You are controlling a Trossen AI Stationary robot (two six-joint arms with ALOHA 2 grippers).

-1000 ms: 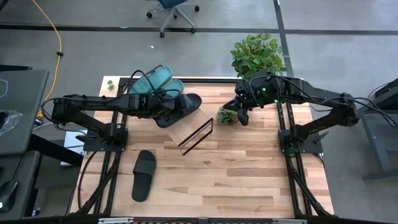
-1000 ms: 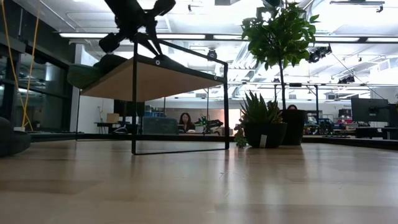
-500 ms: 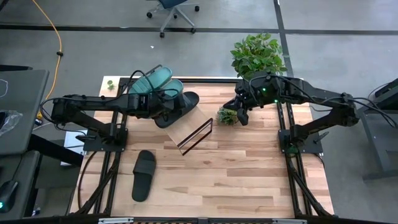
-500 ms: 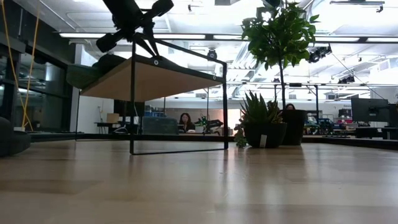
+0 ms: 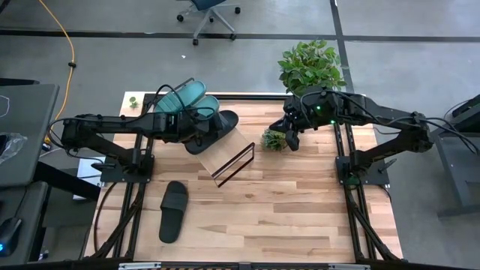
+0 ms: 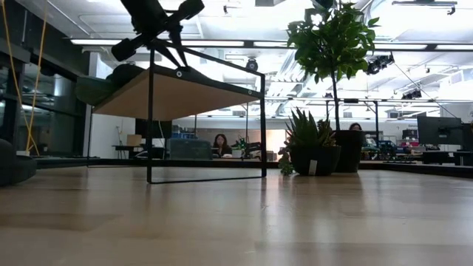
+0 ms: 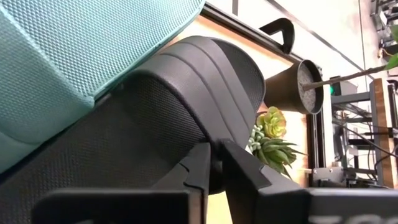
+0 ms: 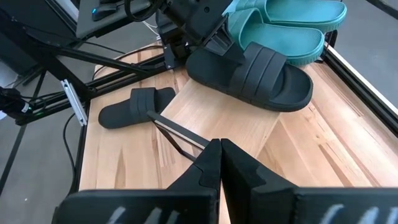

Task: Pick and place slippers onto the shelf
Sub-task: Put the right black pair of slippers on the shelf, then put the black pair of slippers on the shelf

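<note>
While my left gripper [image 8: 211, 34] is at the black slipper's [image 5: 217, 126] strap on the shelf [image 5: 225, 156], I keep my right gripper [image 5: 289, 137] pressed together.

Bare tabletop [image 5: 300, 202] beside shelf [image 5: 229, 159]

Teal slippers [image 8: 292, 22], black slippers [image 8: 261, 71], light-wood shelf [image 8: 217, 118]

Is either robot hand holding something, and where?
The left hand is at the black slipper on the shelf but does not hold it. The right hand holds nothing.
</note>
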